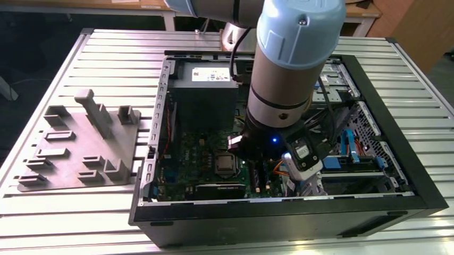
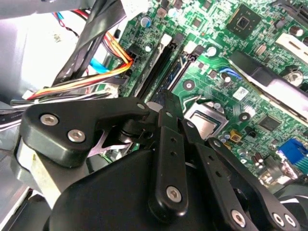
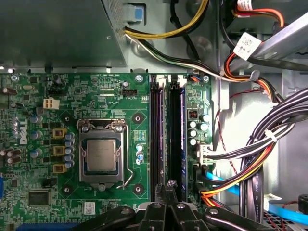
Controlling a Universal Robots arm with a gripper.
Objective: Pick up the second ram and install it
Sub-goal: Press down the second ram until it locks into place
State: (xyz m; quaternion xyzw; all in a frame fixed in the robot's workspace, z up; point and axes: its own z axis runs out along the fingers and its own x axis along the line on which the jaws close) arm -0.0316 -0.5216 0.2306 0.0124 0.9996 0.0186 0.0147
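In the first wrist view two long black memory slots [image 3: 157, 134] run side by side next to the CPU socket [image 3: 102, 155]. A thin dark stick with a bluish edge, the second ram [image 3: 182, 134], appears to stand edge-on in the slot farther from the socket. My gripper [image 3: 169, 184] is shut, its black fingertips meeting just above the near end of these slots, with nothing visibly between them. In the second wrist view the gripper [image 2: 166, 98] points down at the same slots [image 2: 161, 57]. The exterior view shows the arm's wrist [image 1: 280, 106] reaching down into the open computer case [image 1: 284, 212].
The grey power supply [image 1: 206, 74] sits at the case's far end. Bundles of coloured cables [image 3: 250, 159] crowd the side of the slots away from the socket. A grey holder fixture [image 1: 78, 149] lies on the slatted table at the exterior view's left.
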